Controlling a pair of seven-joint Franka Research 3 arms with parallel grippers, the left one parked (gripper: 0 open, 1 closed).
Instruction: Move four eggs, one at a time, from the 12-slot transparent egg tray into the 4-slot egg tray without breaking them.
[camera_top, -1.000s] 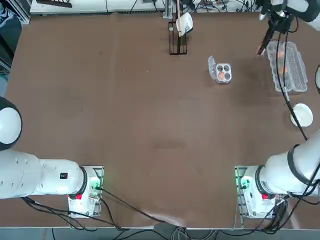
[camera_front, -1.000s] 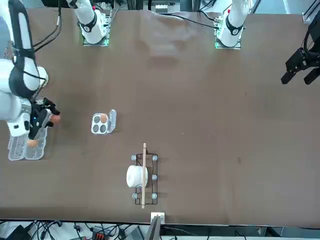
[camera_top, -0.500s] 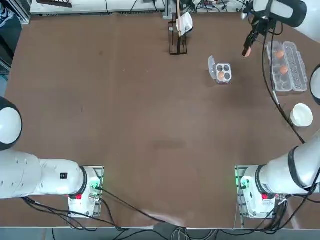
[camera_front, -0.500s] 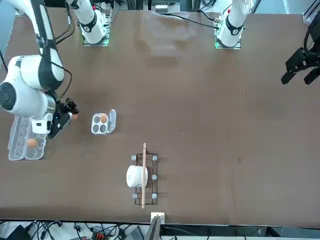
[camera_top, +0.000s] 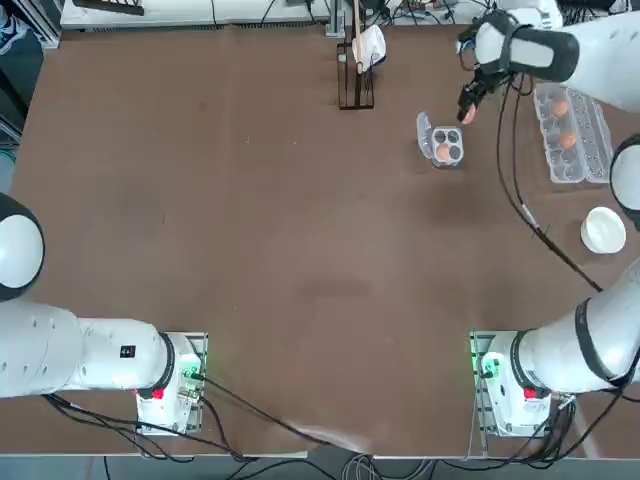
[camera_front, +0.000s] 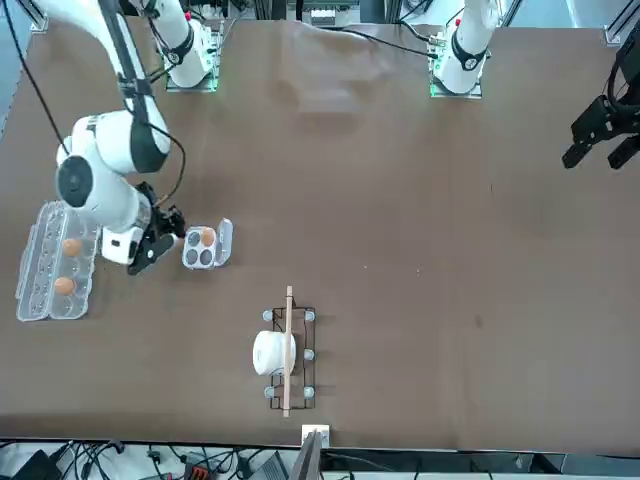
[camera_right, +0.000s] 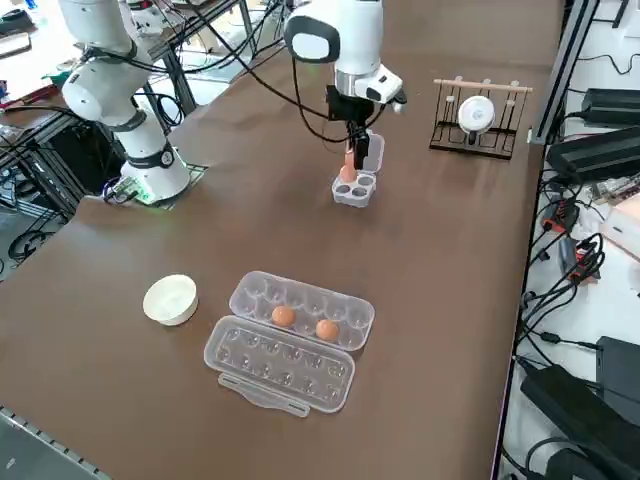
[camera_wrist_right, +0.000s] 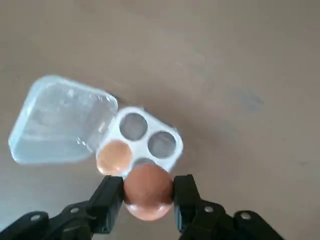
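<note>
Overhead, front and side views share the table (camera_top: 300, 250).

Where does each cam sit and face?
Top: overhead, looking down; both bases at bottom, right pincer with egg.
Front: across the table, facing the robot; working arm at left, 4-slot tray.
Right side: raised, diagonal; 12-slot tray nearest.
Wrist: on the right arm, looking past its fingers.
All four share the 4-slot tray.

Orange-brown egg (camera_wrist_right: 148, 191), brown table (camera_top: 300, 220)
</note>
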